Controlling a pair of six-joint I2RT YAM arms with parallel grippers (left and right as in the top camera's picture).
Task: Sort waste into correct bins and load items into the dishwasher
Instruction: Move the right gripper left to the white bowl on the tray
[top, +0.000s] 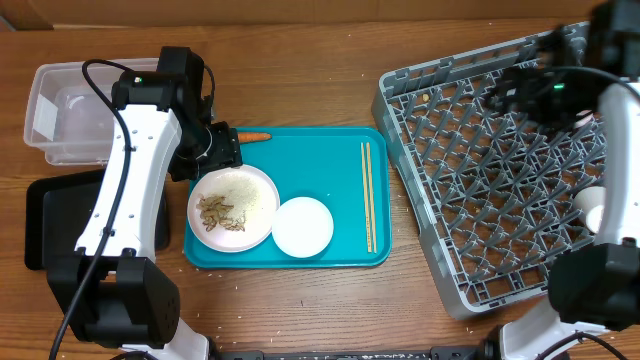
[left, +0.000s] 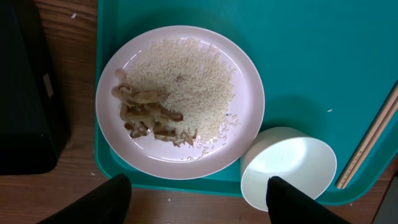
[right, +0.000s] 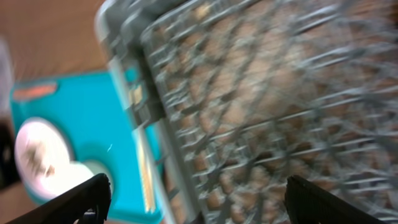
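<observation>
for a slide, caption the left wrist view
Left gripper open over a plate of rice and scraps, white bowl beside it on the teal tray

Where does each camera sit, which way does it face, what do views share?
Overhead: above the table, facing straight down on teal tray and grey dish rack; left arm and right arm show.
Left wrist: on left arm, facing down at plate of rice and white bowl; left gripper at bottom edge.
Right wrist: blurred, facing across the rack towards the tray; right gripper at bottom corners.
Shared: tray and plate appear in all three.
</observation>
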